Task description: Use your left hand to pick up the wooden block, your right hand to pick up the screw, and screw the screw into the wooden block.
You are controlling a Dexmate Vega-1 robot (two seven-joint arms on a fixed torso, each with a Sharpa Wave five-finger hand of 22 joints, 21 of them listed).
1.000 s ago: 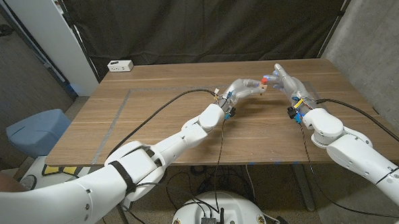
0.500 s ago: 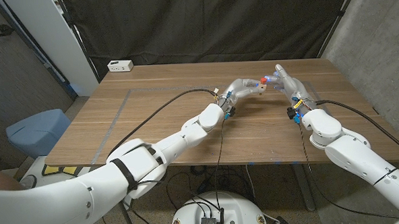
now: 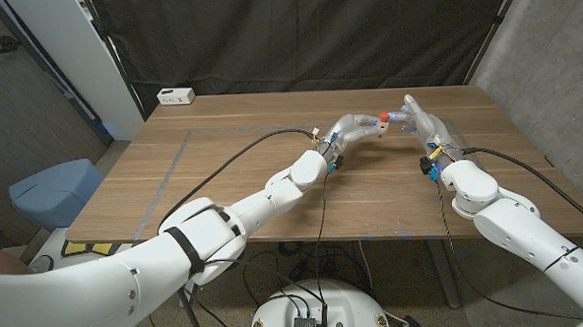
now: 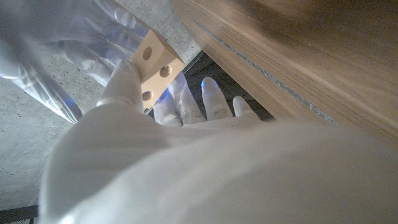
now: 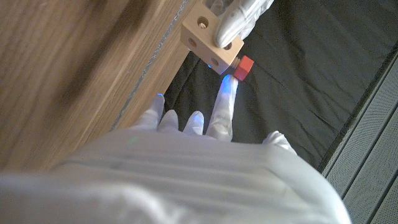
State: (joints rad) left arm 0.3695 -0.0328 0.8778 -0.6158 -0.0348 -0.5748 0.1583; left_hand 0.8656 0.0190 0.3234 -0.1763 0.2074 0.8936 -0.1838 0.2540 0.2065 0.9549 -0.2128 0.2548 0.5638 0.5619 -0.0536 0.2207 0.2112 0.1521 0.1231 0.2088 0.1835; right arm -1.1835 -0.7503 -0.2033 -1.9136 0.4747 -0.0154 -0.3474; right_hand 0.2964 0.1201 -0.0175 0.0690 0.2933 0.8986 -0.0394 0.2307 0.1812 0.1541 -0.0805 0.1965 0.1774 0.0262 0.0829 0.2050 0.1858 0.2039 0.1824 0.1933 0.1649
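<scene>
My left hand (image 3: 350,130) holds the pale wooden block (image 3: 377,126) up above the far middle of the table, pinched between its fingertips. The block (image 4: 155,61) shows round holes in its faces. The screw's red head (image 3: 385,117) stands a little off one face of the block (image 5: 208,38), a short bit of its shank showing. My right hand (image 3: 420,122) reaches in from the right with its fingers spread. One fingertip (image 5: 225,92) touches the red head (image 5: 244,66), while the thumb stands apart from it. My left hand's fingers (image 5: 244,17) grip the block from the far side.
A white power strip (image 3: 175,95) lies at the table's far left corner. A black cable (image 3: 234,162) runs along my left arm over the wooden table (image 3: 224,186). A black curtain hangs behind the table, and a blue bin (image 3: 54,190) stands beside it on the left.
</scene>
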